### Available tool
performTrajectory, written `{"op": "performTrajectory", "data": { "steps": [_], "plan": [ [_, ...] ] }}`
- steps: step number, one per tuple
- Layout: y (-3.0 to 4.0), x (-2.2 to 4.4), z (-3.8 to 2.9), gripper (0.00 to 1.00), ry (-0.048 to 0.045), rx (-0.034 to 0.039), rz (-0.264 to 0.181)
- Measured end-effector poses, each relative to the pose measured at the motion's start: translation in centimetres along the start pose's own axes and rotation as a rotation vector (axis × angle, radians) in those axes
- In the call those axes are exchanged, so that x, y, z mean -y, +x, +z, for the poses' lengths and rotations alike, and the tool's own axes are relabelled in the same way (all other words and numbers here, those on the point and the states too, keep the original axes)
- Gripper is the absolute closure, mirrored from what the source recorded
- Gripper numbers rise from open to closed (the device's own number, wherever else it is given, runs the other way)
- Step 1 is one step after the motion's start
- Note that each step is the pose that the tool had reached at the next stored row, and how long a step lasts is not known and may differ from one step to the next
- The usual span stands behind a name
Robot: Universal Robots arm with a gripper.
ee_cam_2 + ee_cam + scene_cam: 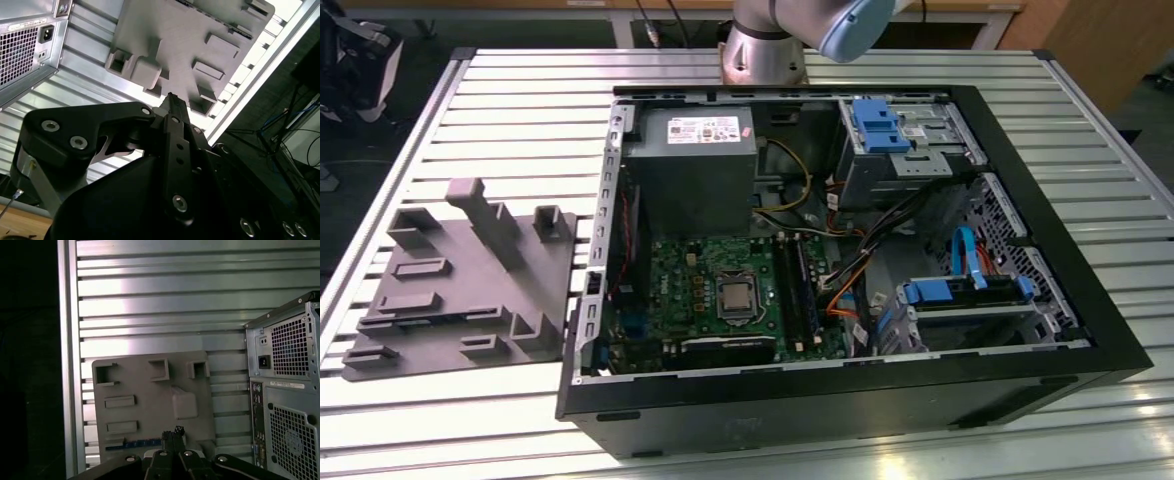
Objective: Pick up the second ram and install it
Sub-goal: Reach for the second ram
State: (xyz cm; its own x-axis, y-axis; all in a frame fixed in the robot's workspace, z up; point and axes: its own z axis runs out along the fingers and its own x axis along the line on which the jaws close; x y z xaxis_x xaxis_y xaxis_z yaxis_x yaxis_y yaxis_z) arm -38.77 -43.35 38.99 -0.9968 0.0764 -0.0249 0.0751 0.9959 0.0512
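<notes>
- On the slatted metal bench (520, 100), an open computer case (854, 410) lies on its side with the board facing up. It fills most of the exterior view's right.
- Just beside the case, toward the exterior view's left and not touching it, a grey holder plate (440, 290) lies flat on the bench.
- Behind the case, at the bench's far side, the arm (781, 40) rises.
- Over the holder plate, clear of it, hangs the tool (172, 432). Its fingers are drawn together with nothing between them.
- In a slot inward from the plate's edge there is a thin blue strip, likely the second ram (132, 443). It sits in the plate, not gripped.
- Inside the case, the memory slots (797, 285) run beside the processor socket. I can't tell which are filled.
- Step, as I judge it: approach for the pick, with no grasp made and the install untouched.
- The pick calls for parted fingers, squared across the strip's thin faces, and a straight drop. It's a narrow target with little margin.
</notes>
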Motion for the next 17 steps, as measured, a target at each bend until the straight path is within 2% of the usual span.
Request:
{"op": "performTrajectory", "data": {
  "steps": [9, 17],
  "plan": [
    [0.25, 0.37, 0.02, 0.89, 0.0000, -0.0001, 0.000],
    [0.30, 1.01, 0.19, 0.89, 0.0000, -0.0001, 0.000]
  ]
}}
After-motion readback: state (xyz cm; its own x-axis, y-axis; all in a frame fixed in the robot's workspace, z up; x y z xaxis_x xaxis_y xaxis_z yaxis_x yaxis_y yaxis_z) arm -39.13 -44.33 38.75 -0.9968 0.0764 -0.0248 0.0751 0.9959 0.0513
